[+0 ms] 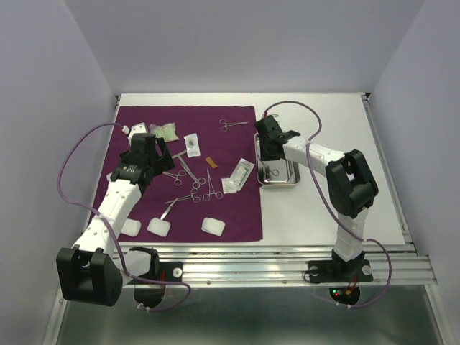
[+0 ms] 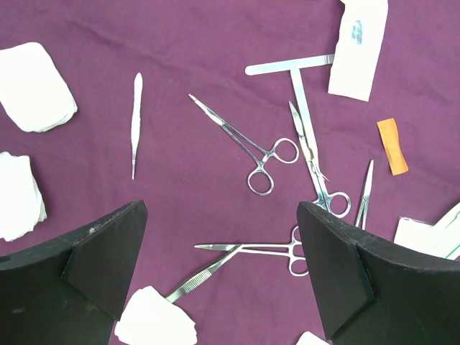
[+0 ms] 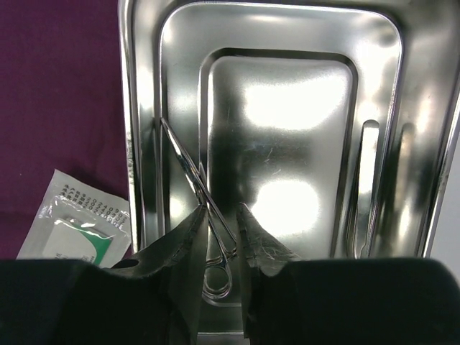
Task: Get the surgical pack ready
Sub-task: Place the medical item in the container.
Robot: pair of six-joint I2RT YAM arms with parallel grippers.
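Observation:
The purple drape (image 1: 241,205) lies flat on the left half of the table. Several steel forceps and scissors (image 1: 188,181) lie loose on it, with three white gauze pads (image 1: 212,226) along its near edge. The steel tray (image 1: 292,181) stands right of the drape. My right gripper (image 1: 269,162) reaches into the tray (image 3: 136,72). Its fingers (image 3: 194,237) stand a little apart on both sides of a forceps (image 3: 180,154) lying in the tray. My left gripper (image 2: 221,223) is wide open and empty above a forceps (image 2: 266,249) and tweezers (image 2: 194,280) on the drape.
Packets (image 1: 239,175) lie on the drape, one beside the tray (image 3: 75,223), others at the back (image 1: 165,131). A lone forceps (image 1: 233,124) lies at the drape's far edge. An orange strip (image 2: 392,146) lies among the instruments. Purple cables loop from both arms.

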